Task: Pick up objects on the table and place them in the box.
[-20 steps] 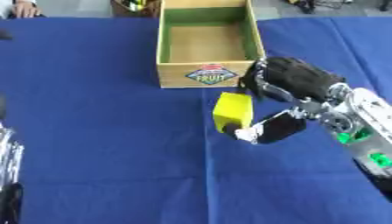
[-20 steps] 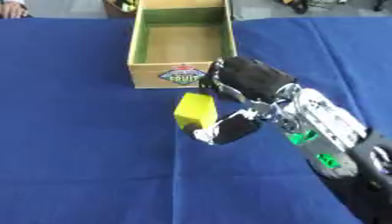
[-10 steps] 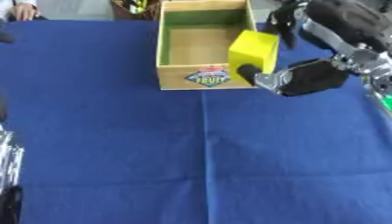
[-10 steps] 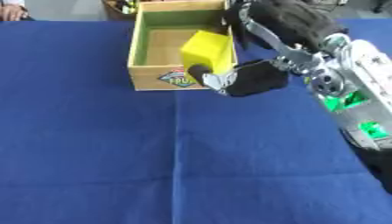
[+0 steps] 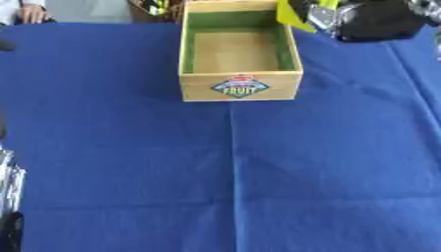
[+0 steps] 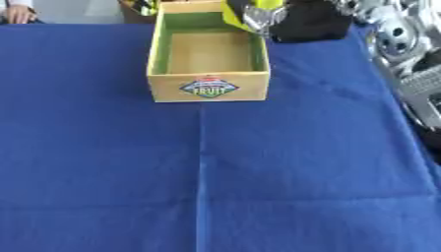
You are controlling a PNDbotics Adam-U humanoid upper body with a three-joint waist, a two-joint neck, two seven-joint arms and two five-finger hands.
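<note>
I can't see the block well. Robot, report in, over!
Right hand up at the box's far right corner, fingers on the yellow block. Box empty inside. Left hand at the left edge, idle. Nothing in the way.

Even, bright room light over a blue-covered desk, with soft focus throughout.

The blue cloth (image 5: pixel 233 172) on the desk is lit evenly from above, showing no glare and only faint darker folds running down its middle and off to the right. The wooden box (image 5: pixel 239 83) throws a soft, short shadow to its left on the cloth, and its green inner walls sit a shade darker than its pale floor. Both views are slightly soft; the label on the box front is barely readable. The right robot hand (image 6: pixel 301 19) at the top edge is smeared by motion blur, with silver parts catching bright highlights.
</note>
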